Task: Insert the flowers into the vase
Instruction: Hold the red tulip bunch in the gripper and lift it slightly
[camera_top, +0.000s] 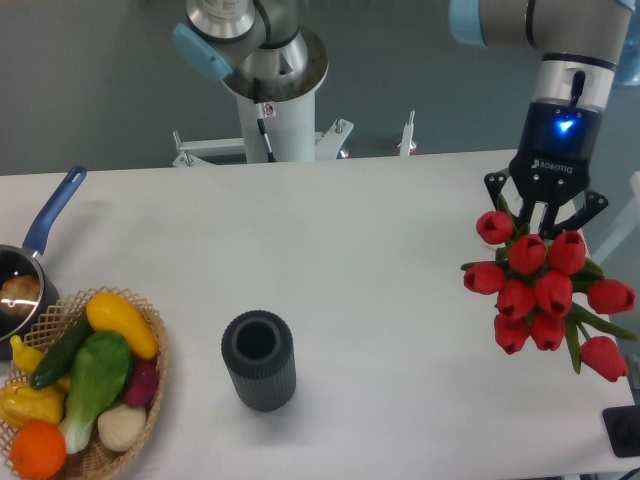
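The vase stands upright on the white counter, its round mouth open toward the ceiling and nothing inside it yet. Everything else is best placed from it. Far to the vase's right and somewhat farther back, near the counter's right edge, the tool hangs at a slant with the flowers directly under it. The fingers reach into the top of the bunch, and the red buds hide the tips, so the tool looks closed on the flowers, though the actual grip cannot be seen. The buds fan out below and toward the camera, with green leaves and stems showing at the right side of the bunch; which way the stems point overall is hard to tell.

The relation that matters: the vase lies well apart from the flowers, to their left and nearer the camera. The bunch looks wider than the mouth, so the stem ends probably need to be lined up over the opening.

Left of the vase sits a basket of vegetables, and beyond that a blue-handled saucepan.
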